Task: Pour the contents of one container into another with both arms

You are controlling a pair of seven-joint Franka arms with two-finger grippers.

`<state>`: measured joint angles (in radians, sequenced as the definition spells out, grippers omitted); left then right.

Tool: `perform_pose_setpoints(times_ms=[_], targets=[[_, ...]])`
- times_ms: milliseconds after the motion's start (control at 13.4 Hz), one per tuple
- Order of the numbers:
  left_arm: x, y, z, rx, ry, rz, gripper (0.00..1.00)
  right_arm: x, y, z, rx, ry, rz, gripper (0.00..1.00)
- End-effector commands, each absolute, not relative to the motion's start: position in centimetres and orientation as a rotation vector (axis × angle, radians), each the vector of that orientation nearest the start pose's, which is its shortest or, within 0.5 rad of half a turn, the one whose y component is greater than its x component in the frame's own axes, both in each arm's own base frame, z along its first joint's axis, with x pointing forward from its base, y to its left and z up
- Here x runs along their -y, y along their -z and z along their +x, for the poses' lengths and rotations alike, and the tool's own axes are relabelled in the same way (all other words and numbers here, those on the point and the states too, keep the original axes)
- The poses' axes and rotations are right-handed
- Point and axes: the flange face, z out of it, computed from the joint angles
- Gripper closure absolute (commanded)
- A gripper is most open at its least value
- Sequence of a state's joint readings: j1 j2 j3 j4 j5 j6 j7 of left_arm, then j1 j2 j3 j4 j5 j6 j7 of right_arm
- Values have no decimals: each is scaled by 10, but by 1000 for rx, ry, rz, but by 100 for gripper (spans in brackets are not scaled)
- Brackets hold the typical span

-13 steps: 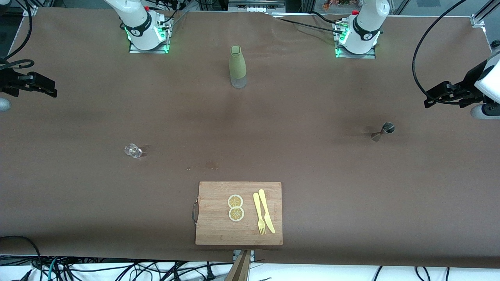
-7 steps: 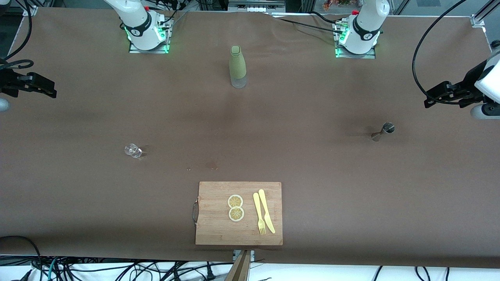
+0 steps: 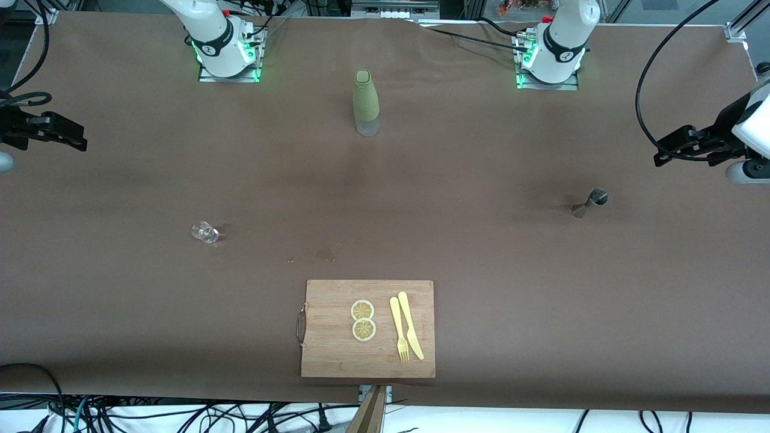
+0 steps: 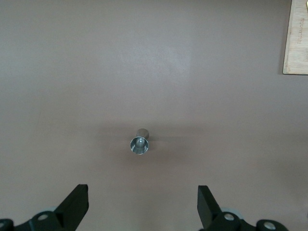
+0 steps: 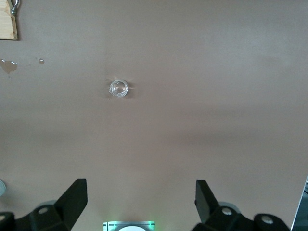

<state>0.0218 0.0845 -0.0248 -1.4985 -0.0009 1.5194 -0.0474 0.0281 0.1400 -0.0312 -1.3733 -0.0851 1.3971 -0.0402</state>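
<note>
A small clear glass stands toward the right arm's end of the table and shows in the right wrist view. A metal jigger stands toward the left arm's end, also seen in the left wrist view. A green bottle with a clear base stands between the two arm bases. My left gripper hangs open over the table's end, apart from the jigger. My right gripper hangs open over the other end, apart from the glass. Neither holds anything.
A wooden cutting board lies nearest the front camera, carrying two lemon slices, a yellow fork and a yellow knife. A small wet spot marks the brown cloth between board and glass. Cables hang off the table edges.
Both grippers have shifted only very slightly at the table's ends. Nothing on the table has moved.
</note>
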Motion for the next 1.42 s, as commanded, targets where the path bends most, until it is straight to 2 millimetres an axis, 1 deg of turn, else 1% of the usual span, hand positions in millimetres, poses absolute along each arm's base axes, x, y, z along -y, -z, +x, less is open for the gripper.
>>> perform_pose_setpoints(times_ms=[0, 372, 521, 1341], targets=[[-1, -608, 573, 46, -100, -3125, 0, 13, -626, 581, 61, -181, -3228, 0], [-2, -606, 572, 49, -115, -3125, 0, 14, -626, 581, 59, -178, -3229, 0], [2, -607, 572, 53, -117, -3121, 0, 13, -626, 581, 62, -178, -3228, 0], [1, -606, 573, 46, -117, -3120, 0, 13, -625, 581, 62, -180, -3228, 0]])
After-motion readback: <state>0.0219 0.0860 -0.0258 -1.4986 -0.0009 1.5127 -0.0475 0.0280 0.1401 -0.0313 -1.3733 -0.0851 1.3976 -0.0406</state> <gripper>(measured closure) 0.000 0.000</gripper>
